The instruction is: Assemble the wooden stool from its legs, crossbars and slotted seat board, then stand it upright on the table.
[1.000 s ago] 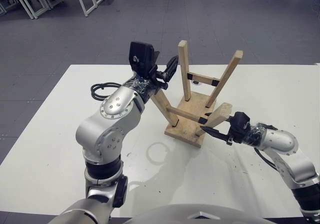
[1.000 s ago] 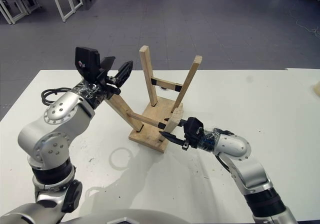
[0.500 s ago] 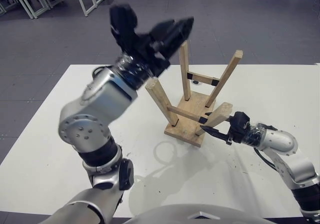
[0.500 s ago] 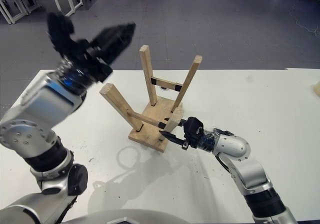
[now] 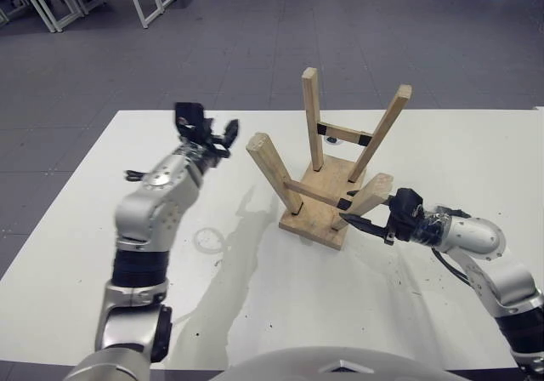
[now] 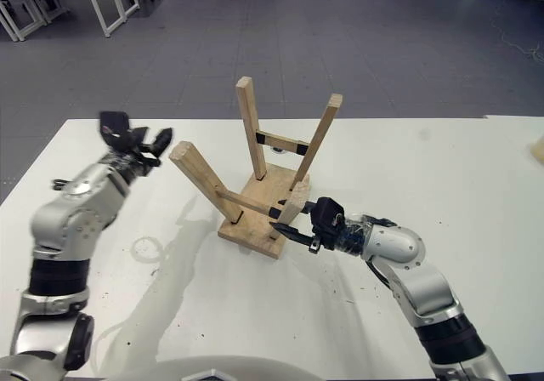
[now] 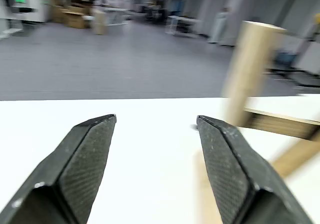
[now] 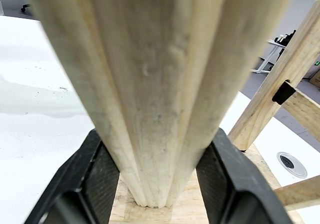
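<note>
The wooden stool lies upside down on the white table, its seat board flat and the legs pointing up. The left leg leans outward; two taller legs stand at the back, joined by a crossbar. My right gripper is shut on the short front right leg around its middle. In the right wrist view that leg sits between both fingers. My left gripper hangs open to the left of the leaning leg, apart from it. Its own view has that leg beyond the fingers.
A bit of black cable hangs from my left arm. A round grommet sits in the tabletop behind the stool. Bare table stretches in front of and to the left of the stool. Desks stand far off on the grey floor.
My left gripper left the top of the leaning leg, swung up high, then came down to the left, open. The stool and my right arm have stayed put.
</note>
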Controlling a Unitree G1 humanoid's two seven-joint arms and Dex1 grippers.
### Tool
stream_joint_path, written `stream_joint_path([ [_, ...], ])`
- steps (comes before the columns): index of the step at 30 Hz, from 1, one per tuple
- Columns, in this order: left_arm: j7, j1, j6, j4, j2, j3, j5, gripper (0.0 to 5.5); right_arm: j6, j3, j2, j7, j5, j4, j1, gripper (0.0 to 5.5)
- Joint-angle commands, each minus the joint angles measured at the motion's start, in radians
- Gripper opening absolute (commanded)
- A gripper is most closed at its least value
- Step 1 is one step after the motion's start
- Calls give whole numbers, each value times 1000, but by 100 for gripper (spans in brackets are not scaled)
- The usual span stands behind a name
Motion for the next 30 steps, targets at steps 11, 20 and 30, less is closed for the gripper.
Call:
stream_joint_path([
  [11,-286,302,46,-39,258,-288,311,300,135,109,-64,136,-55,147,34,203],
  [20,-322,343,79,-95,208,-273,343,300,49,125,-4,263,-104,370,-219,203],
  [30,-307,401,87,-100,142,-257,380,296,72,72,25,281,-44,322,-314,247],
])
